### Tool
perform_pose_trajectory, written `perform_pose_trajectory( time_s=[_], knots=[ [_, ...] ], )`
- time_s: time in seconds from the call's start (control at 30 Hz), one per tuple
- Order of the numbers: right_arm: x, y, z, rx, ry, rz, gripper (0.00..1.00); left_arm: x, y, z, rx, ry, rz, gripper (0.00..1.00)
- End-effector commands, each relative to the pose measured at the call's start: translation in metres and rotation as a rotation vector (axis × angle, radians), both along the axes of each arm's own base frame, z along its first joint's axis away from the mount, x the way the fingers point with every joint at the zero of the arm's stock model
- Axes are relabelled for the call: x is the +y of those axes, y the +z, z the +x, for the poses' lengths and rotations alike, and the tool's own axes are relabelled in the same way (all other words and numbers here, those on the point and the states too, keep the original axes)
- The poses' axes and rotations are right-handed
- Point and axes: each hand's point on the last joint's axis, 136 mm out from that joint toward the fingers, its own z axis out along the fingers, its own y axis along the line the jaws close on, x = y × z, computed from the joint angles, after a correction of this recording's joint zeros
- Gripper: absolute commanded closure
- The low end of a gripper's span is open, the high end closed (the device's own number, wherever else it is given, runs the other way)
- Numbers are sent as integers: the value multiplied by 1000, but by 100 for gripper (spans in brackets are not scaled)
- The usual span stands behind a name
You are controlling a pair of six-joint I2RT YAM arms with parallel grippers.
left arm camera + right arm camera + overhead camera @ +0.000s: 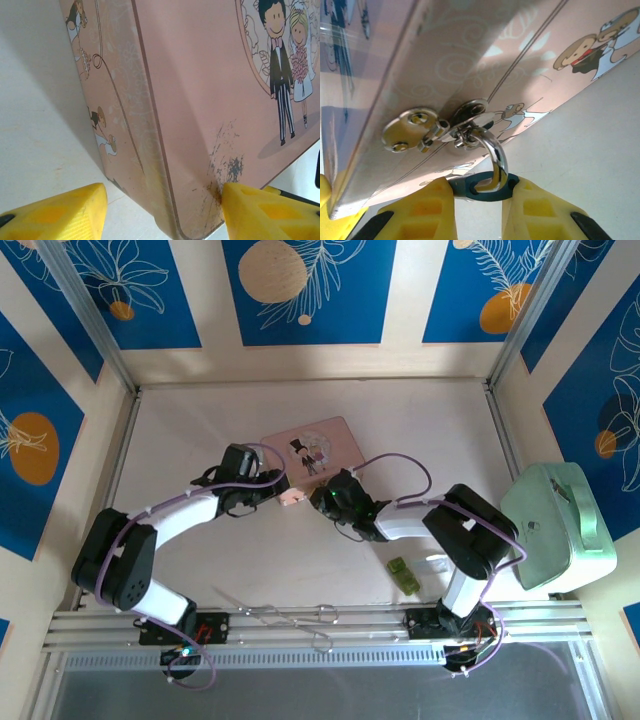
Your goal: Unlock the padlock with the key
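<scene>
The white tabletop [200, 430] carries a pale mint-green plastic container [555, 530] at its right edge. A flat rectangular pink metal box [322, 438] with a cartoon bride and groom printed on its lid lies near the middle of the tabletop, somewhat toward the far edge. Both arms reach in from the near edge and meet at the near side of the box. The left gripper [286, 496] stands at the near left corner of the box. In the left wrist view the left gripper [165, 215] is spread wide, with the scuffed corner of the box [200, 100] between its yellow fingers [55, 212]. One finger touches the lid edge and the other stands just beside the side wall. A small green block [404, 575] lies near the near right corner of the tabletop, well apart from the box. The right gripper [479, 195] is clamped on the small dark blue-green padlock [470, 189]. The padlock hangs at the near side wall of the box [445, 50]. Its curved silvery shackle [496, 150] passes through the silvery metal latch [437, 127] riveted to that wall.
</scene>
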Motion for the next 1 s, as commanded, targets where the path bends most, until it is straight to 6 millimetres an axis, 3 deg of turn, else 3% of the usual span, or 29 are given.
perform_pose_trajectory(
  time_s=[0.0,0.17,0.47,0.77,0.97],
  knots=[
    [-5,30,13,-58,-32,55,90,9,-18,-11,46,22,42,39],
    [-17,36,20,-67,-57,32,90,12,-20,-14,51,19,55,40],
    [-43,29,24,-52,-122,9,90,19,-26,-20,61,14,68,42],
    [-39,29,11,-83,-49,-57,90,26,-25,-22,60,12,71,44],
    [-26,33,-17,-131,98,-216,91,41,-21,-23,51,12,106,44]
  ],
)
